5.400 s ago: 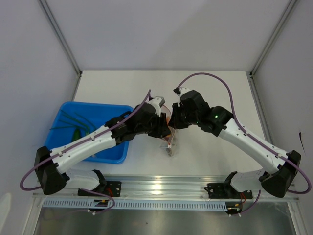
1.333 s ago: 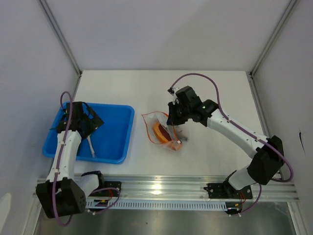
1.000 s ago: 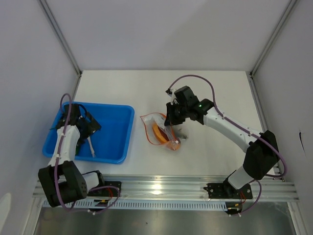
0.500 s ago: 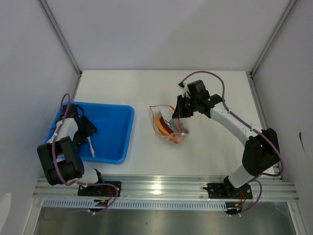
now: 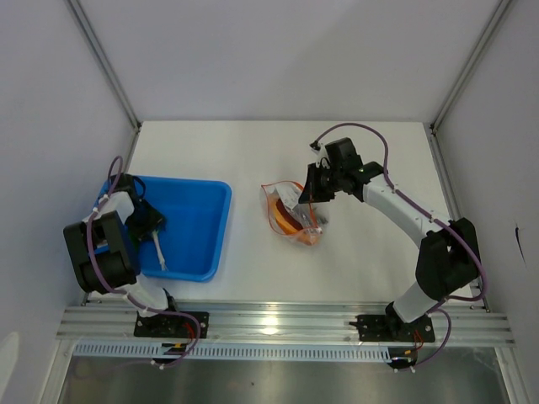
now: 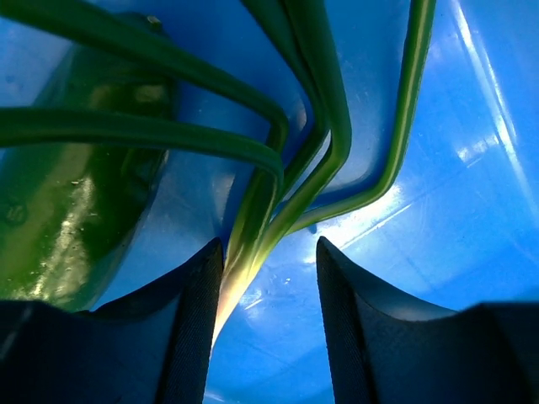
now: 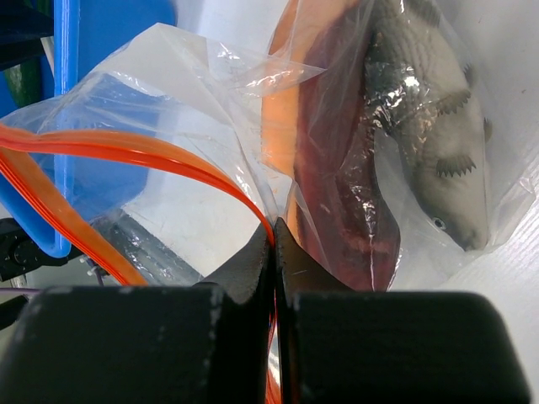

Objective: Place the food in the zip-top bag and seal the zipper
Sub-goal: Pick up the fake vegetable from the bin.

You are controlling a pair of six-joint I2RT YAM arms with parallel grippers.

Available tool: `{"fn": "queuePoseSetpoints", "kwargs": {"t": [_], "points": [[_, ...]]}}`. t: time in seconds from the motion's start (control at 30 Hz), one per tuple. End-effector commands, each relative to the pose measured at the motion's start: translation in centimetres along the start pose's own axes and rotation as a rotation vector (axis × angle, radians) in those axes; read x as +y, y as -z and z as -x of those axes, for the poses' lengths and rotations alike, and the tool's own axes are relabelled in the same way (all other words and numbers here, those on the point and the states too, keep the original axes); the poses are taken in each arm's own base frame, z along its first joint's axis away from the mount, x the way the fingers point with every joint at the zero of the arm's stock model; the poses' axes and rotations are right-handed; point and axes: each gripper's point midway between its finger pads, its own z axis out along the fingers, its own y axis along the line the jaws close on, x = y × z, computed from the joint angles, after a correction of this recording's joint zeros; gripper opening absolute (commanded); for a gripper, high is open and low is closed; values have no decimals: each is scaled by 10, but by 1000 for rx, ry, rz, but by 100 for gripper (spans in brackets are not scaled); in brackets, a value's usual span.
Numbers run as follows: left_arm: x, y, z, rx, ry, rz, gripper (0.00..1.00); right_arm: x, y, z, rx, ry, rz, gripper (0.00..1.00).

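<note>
Left tool [image 6: 268, 252] has reached the blue tray [image 5: 185, 181], jaws narrowing astride the green stalks [image 6: 253, 215], unclamped: we judge pickup underway. Right tool [image 7: 274, 244] stays pinched on the zipper [image 7: 168, 160]; meat slab [image 7: 337, 210] bagged.

Bright, even light; glare on bag [image 7: 210, 109]

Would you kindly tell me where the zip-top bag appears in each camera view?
Top external: zip-top bag lies right of centre, at the right gripper.
Left wrist: not in it.
Right wrist: bag fills most of the frame, the right gripper shut on its zipper.
Shared landmark: blue tray, in all three views.
</note>
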Motion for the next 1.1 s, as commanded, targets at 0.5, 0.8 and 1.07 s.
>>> {"fn": "queuePoseSetpoints", "kwargs": {"t": [0.5,0.8,1.07], "points": [[-15,22,8,-63,-70,-7,0,5,15,13,-66,-1,5,0],[-101,136,-28,-208,-267,-369,1,2,27,19,-104,1,-46,0],[-140,254,-91,-286,-514,-770,1,-10,36,28,-178,68,-215,0]]}}
